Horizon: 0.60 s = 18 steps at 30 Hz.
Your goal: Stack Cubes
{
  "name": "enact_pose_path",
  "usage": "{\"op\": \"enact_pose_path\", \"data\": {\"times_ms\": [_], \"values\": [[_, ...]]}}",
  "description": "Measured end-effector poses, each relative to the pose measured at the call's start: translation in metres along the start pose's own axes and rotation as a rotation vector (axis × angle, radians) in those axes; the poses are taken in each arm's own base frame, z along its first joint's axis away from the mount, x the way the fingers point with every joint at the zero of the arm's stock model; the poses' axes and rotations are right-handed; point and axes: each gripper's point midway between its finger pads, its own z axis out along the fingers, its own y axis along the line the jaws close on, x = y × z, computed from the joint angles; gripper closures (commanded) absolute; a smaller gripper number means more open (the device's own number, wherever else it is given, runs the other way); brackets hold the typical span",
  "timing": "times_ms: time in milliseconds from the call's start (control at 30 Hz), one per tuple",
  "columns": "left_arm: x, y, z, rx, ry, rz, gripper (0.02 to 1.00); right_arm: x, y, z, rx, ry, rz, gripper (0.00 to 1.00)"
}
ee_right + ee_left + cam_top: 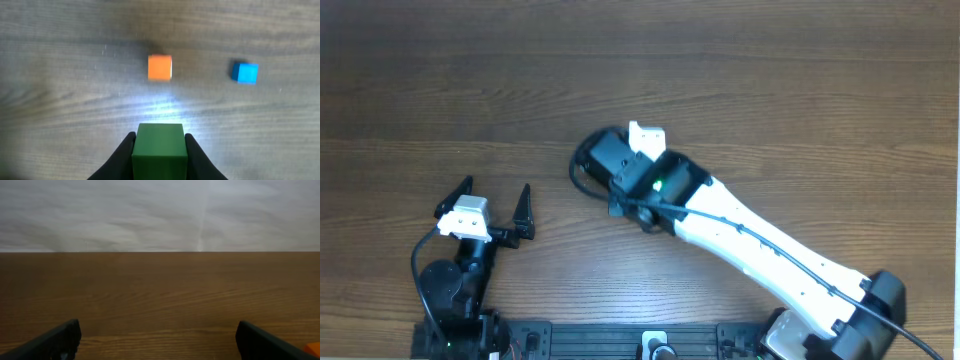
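Note:
My right gripper [160,150] is shut on a green cube [160,142] and holds it above the wooden table. Beyond it in the right wrist view an orange cube [160,67] lies on the table, almost in line with the green one. A blue cube [245,72] sits apart from the orange one, off to the side. In the top view the right arm [740,230] stretches from the bottom right to the table's middle and covers the cubes. My left gripper [497,187] stands open at the lower left with nothing between its fingers [55,342]. An orange corner [313,349] peeks past one finger.
The wooden table [800,90] spreads wide on all sides of the arms. In the left wrist view a pale wall [160,215] rises behind the table's far edge.

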Motion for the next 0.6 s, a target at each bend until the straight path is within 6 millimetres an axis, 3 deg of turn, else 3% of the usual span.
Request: {"op": "enact_pose_path", "data": {"times_ms": [100,167,367,600], "values": [[0.0,0.0,0.0,0.0,0.0,0.0,0.018,-0.009,0.0,0.014,0.026,0.022,-0.01,0.936],[0.0,0.0,0.0,0.0,0.0,0.0,0.02,-0.007,-0.004,0.037,0.067,0.074,-0.025,0.941],[0.0,0.0,0.0,0.0,0.0,0.0,0.018,-0.004,0.001,0.074,0.077,0.152,-0.04,0.943],[0.0,0.0,0.0,0.0,0.0,0.0,0.018,-0.006,0.009,0.081,0.039,0.158,-0.049,0.939]]}}
